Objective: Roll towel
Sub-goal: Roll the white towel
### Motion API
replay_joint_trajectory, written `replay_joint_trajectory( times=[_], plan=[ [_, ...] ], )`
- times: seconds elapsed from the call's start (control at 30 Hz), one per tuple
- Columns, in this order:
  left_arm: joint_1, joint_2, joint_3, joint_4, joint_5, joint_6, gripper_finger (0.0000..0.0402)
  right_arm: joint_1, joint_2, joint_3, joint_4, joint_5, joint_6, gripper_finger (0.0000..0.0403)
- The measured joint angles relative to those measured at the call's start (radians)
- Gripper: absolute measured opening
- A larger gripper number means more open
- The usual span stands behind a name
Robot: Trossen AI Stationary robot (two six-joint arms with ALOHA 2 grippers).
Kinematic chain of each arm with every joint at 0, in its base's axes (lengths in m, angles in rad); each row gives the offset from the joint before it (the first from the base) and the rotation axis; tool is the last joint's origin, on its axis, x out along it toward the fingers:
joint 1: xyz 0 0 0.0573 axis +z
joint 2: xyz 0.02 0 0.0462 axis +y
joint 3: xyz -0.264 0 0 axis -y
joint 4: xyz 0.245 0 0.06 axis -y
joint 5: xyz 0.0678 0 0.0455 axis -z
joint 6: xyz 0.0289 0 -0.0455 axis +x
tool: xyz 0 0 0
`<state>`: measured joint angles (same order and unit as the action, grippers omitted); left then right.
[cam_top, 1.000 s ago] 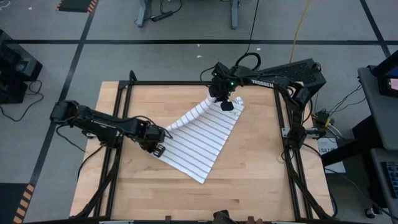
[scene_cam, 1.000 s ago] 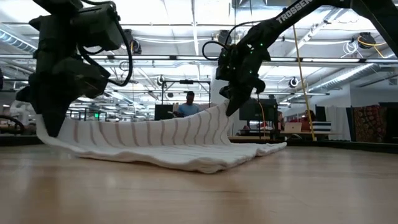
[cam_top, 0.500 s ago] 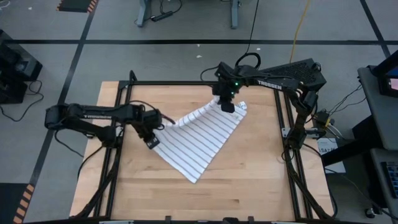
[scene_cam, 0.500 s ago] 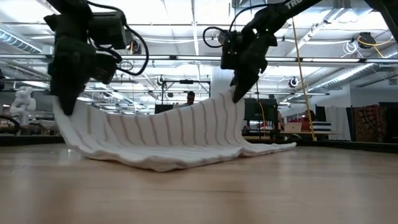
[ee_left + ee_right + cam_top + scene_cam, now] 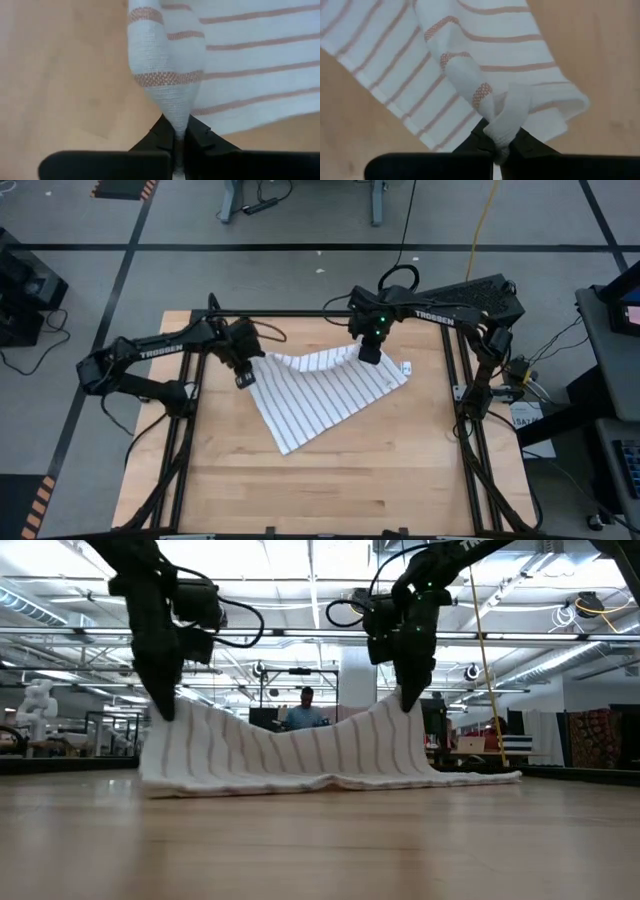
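The white towel (image 5: 320, 400) with narrow dark stripes is lifted along its far edge between my two grippers. Its near corner (image 5: 286, 448) and most of its middle lie on the wooden table (image 5: 400, 480). My left gripper (image 5: 245, 378) is shut on the towel's left corner, and my right gripper (image 5: 368, 352) is shut on the far edge toward the right corner. In the low view the edge sags between them (image 5: 300, 730). A short flap with a small tag (image 5: 405, 368) lies on the table right of my right gripper. My left gripper pinches the towel's left corner (image 5: 176, 125) between its two fingers, coming from above and pointing steeply down. The cloth is gathered into a narrow fold at the fingers. It hangs below them (image 5: 165, 725) and spreads out onto the table. My right gripper pinches a bunched fold of the far edge (image 5: 504, 131) between its two fingers, from above, pointing steeply down. Several layers are gathered at the fingers. The cloth hangs below them (image 5: 405, 720), its lower part on the table.
Black frame rails run along the table's left (image 5: 190, 410), far (image 5: 300, 313) and right (image 5: 455, 410) sides. Bare wood lies near the front edge. In the low view a person (image 5: 305, 710) stands in the room far behind the table.
My left gripper has swung toward the table's far edge and up, rolling about its axis and carrying the towel's left corner with it. My right gripper rose a little and rolled too. The towel has turned about on the table, its near corner sliding left and farther back.
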<state>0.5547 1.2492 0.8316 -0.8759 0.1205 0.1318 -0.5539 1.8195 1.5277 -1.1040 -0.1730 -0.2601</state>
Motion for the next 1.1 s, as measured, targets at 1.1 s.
replay_joint_trajectory(
  times=[1.1],
  plan=[
    [0.219, 0.098, 0.028, 0.559, 0.110, 0.023, 0.0015, -0.328, -0.108, 0.000, 0.103, 0.136, -0.111, 0.0000]
  ],
)
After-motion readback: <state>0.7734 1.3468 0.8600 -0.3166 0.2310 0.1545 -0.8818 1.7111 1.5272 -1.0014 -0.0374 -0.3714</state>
